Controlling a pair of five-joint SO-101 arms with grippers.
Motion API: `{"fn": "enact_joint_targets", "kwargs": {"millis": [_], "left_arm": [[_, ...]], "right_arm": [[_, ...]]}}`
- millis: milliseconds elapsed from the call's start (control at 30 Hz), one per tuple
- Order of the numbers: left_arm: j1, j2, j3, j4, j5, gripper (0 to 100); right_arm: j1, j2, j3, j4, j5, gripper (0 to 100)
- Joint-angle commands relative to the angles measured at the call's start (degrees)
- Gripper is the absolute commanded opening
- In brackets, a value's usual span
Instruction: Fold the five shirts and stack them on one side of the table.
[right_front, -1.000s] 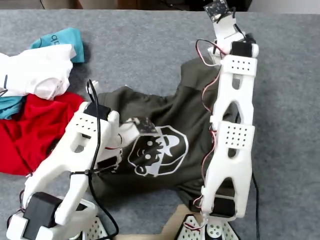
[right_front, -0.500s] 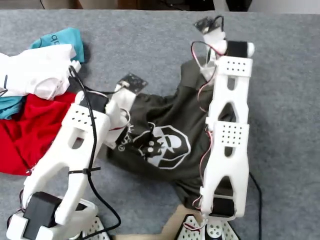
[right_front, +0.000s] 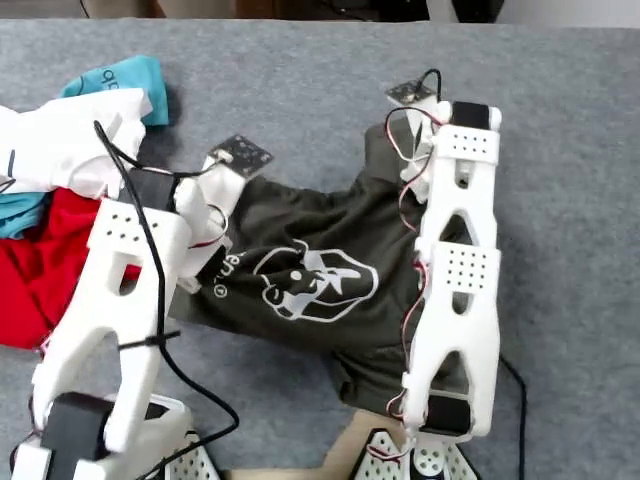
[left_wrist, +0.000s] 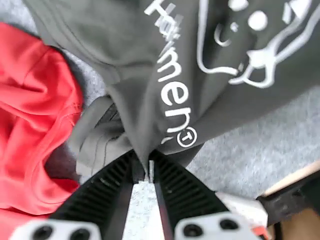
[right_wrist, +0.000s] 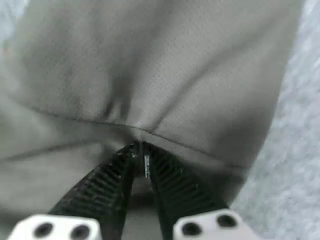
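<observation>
The dark shirt (right_front: 310, 270) lies in the middle of the grey worktop (right_front: 570, 200), printed side up. It is rumpled and pulled out between the two arms.

The left claw (left_wrist: 145, 169) is clenched on a fold at the shirt's edge, just beside the white lettering of the print. The cloth runs away from its tips in tight creases. The right claw (right_wrist: 139, 152) is clenched on a seam of the same shirt, well in from the shirt's edge farthest from the arm bases. A ridge of fabric is gathered between its ribbed fingers (right_wrist: 112, 182). The right arm stretches over the shirt's right part and covers it.

The other shirts are heaped beside the dark shirt on its left-arm side:
- The red shirt (right_front: 40, 270) lies closest, and its edge touches the dark shirt near the left claw.
- The white shirt (right_front: 60, 150) lies on the far part of the red one, away from the dark shirt's print.
- The teal shirt (right_front: 125, 78) peeks out from under the white one, well apart from the dark shirt.
</observation>
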Motion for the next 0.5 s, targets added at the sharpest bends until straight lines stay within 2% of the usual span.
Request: {"fn": "enact_joint_targets", "kwargs": {"millis": [0, 133, 300, 467], "left_arm": [[3.0, -5.1, 0.4, 2.5, -4.0, 2], [9.6, -8.7, 9.3, 2.5, -4.5, 2], [15.1, -12.5, 18.9, 2.2, -4.4, 2], [15.5, -13.9, 23.6, 2.2, -4.6, 2]], "right_arm": [[3.1, -6.6, 13.8, 1.1, 3.2, 0.5], [6.5, -13.2, 25.6, 0.7, 6.4, 0.5], [10.5, -20.8, 31.2, 0.4, 9.8, 0.5], [11.6, -27.3, 32.6, -0.6, 11.2, 0.5]]}}
